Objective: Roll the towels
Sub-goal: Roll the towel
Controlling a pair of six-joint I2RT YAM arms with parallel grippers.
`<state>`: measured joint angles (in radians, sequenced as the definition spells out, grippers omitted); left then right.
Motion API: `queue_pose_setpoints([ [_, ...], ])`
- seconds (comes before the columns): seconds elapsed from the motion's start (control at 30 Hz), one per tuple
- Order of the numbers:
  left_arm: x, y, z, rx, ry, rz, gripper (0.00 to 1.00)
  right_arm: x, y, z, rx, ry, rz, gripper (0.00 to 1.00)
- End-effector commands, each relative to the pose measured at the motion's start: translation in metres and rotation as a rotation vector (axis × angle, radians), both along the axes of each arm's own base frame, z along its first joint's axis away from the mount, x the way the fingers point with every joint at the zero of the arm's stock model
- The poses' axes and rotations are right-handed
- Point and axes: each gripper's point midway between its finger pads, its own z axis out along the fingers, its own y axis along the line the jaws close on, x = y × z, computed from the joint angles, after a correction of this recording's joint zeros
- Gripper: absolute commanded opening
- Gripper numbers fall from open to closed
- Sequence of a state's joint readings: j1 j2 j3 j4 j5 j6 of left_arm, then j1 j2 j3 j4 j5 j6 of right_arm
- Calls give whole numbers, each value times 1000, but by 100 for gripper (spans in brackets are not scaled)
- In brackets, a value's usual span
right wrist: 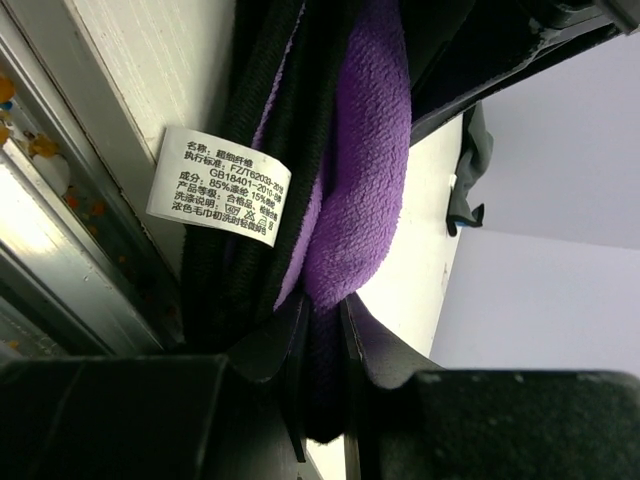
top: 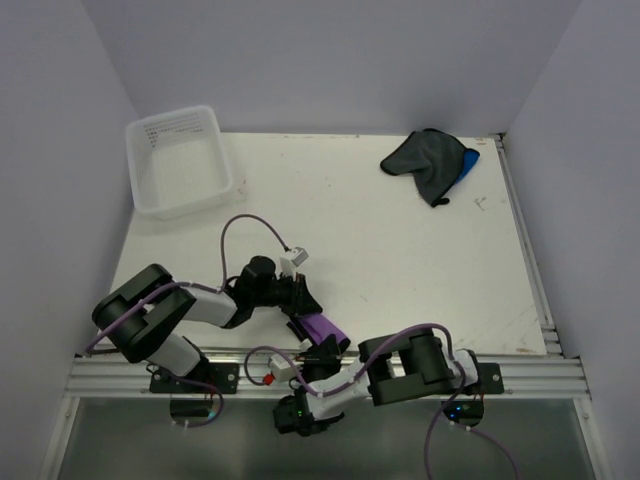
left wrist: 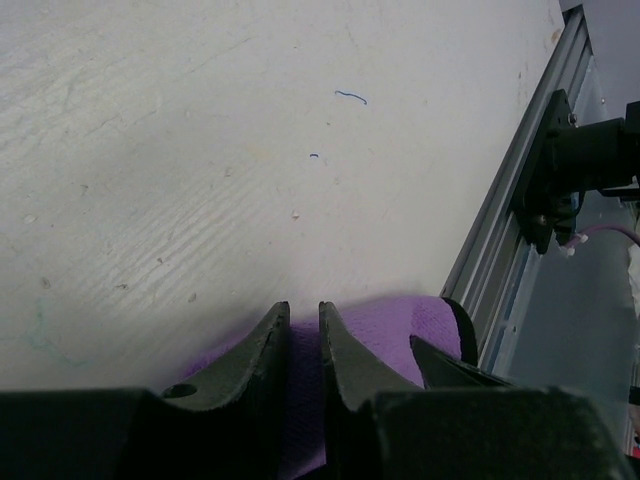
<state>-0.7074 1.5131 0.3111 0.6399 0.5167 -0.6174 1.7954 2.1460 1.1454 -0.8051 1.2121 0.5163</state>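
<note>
Fingertips of the left gripper (left wrist: 303, 312) fill the bottom of the left wrist view. Its jaws are drawn to a narrow slit with purple towel (left wrist: 400, 325) showing in the gap: not pinched. Right gripper (right wrist: 322, 315) is likewise almost closed, a fold of the same cloth nipped between its fingers. White care label (right wrist: 220, 186) sits on the towel's dark hem, left of centre in that frame.

Top view: both grippers meet on the purple towel at bottom centre, at the table (top: 400, 260) edge by the aluminium rail (top: 520, 375). Dark grey towel (top: 420, 160) lies crumpled at upper right, with the blue towel (top: 468, 162) showing at its right edge, touching. Clear tub (top: 135, 165) stands at upper left, well apart.
</note>
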Motion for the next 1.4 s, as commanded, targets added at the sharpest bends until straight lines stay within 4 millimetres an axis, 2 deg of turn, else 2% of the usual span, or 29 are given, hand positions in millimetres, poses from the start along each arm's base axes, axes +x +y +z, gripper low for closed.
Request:
queue_pose_setpoints([
  [0.0,-7,7,-20,49,11,14,21,-13,6,-19,74,131,-19,8],
  [0.1,-10,10,-32,80,38,32,20,-16,7,-22,80,157,-18,16],
  [0.13,-11,9,-33,77,46,33,20,-17,7,-21,86,170,-17,34],
  [0.17,-11,8,-32,69,53,35,20,-18,9,-21,99,178,-12,44],
  [0.23,-11,9,-37,80,72,43,20,-20,7,-17,131,210,-8,50],
  [0.37,-10,9,-43,92,101,55,14,-21,6,-6,215,240,-6,54],
  [0.57,-8,11,-44,92,112,76,14,-27,12,9,321,310,22,57],
  [1.0,-4,11,-50,96,129,101,11,-32,12,43,468,347,21,58],
  [1.03,-4,11,-49,95,129,104,11,-36,13,51,522,385,21,58],
  [1.1,-3,11,-49,94,129,105,11,-38,10,56,575,423,21,58],
  [1.13,-2,11,-49,91,127,109,11,-41,12,70,652,466,29,58],
  [1.2,-2,11,-49,93,129,111,11,-44,10,75,730,518,43,58],
  [1.23,-1,11,-48,92,125,113,11,-47,11,89,797,554,67,58],
  [1.37,1,12,-46,87,118,126,11,-56,10,100,958,697,108,59],
])
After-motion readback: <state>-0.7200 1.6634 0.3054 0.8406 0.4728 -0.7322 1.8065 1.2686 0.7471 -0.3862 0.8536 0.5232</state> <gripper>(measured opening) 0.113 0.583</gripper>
